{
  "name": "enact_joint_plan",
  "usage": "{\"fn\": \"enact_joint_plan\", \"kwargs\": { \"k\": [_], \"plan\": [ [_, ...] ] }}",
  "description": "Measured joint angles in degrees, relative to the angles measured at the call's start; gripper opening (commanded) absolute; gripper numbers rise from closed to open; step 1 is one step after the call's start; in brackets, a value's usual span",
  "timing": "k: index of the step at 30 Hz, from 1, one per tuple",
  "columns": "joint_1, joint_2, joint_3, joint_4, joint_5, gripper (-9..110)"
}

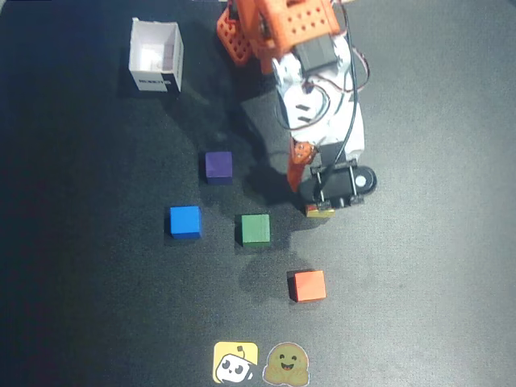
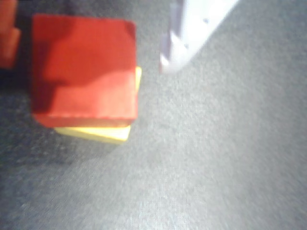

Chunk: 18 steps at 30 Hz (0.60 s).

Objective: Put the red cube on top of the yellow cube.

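In the wrist view the red cube [image 2: 86,67] rests on top of the yellow cube [image 2: 96,133], turned slightly so that yellow edges show below and to the right of it. My gripper [image 2: 88,55] is open around the stack. The orange finger [image 2: 8,43] stands off the red cube's left side, and the white finger [image 2: 184,38] is apart on the right. In the overhead view the gripper [image 1: 320,201] hangs over the stack. Only a sliver of the yellow cube [image 1: 321,213] shows there, and the red cube is hidden under the gripper.
On the black mat lie a purple cube [image 1: 218,166], a blue cube [image 1: 185,222], a green cube [image 1: 255,229] and an orange-red cube [image 1: 307,285]. A white open box [image 1: 156,56] stands at the back left. Two cartoon stickers [image 1: 235,362] [image 1: 288,363] sit at the front edge.
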Motion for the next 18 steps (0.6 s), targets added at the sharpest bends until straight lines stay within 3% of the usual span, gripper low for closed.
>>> {"fn": "enact_joint_plan", "kwargs": {
  "k": [8,13,18],
  "plan": [
    [2.81,11.25,0.0,4.83,-2.99,17],
    [8.88,17.31,0.0,7.12,-11.07,2],
    [15.29,22.68,2.37,8.26,-18.37,0]
  ]
}}
